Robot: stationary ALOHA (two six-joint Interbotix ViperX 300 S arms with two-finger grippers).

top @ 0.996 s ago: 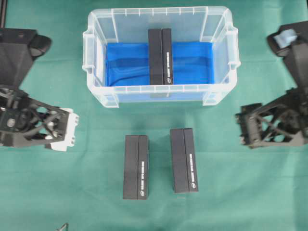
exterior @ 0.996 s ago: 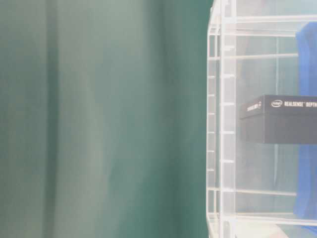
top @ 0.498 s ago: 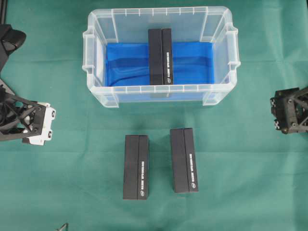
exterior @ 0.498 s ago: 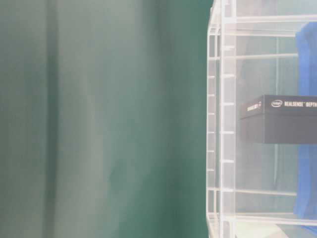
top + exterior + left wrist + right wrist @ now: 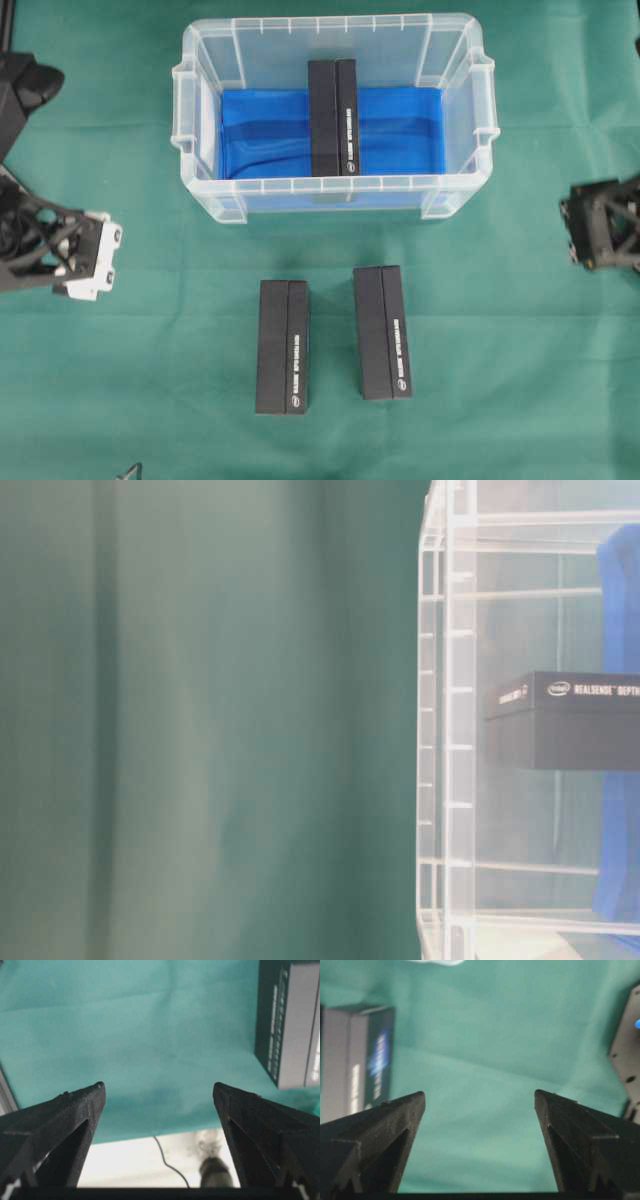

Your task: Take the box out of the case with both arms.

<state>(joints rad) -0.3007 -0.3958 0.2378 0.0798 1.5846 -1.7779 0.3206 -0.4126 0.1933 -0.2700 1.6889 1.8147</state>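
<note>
Case at top centre of green cloth, clear plastic, blue liner on floor. One black box inside, standing on its long edge mid-case, running front wall to back wall, across liner. Same box seen through case wall in table-level view, white lettering on side, apart from near wall.

Two more black boxes on cloth in front of case, side by side, not touching: left one, right one.

Left gripper at left edge, white-tipped, well apart from case. Jaws spread wide in wrist view, nothing between them, only cloth below; box corner at upper right.

Right gripper at right edge, well apart from case. Jaws likewise wide apart, empty, cloth below; a box at left of view.

Neither gripper touching anything.
</note>
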